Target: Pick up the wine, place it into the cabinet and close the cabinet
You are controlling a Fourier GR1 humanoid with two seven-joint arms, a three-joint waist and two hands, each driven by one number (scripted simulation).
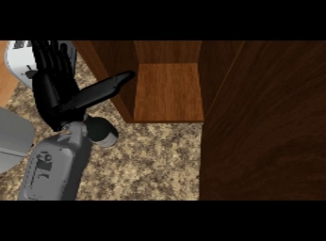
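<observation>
Wine not identifiable, possibly the dark bottle beside left wrist, fingers straight, thumb splayed toward open cabinet; judge glass heavy, slippery, fragile: grasp mid-body.

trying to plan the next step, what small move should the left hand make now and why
Probably move the left hand toward the dark bottle beside its wrist, if that is the wine; I cannot tell. The hand is open with straight fingers and holds nothing, the cabinet's shelf shows bare, and the door stands open.
</observation>
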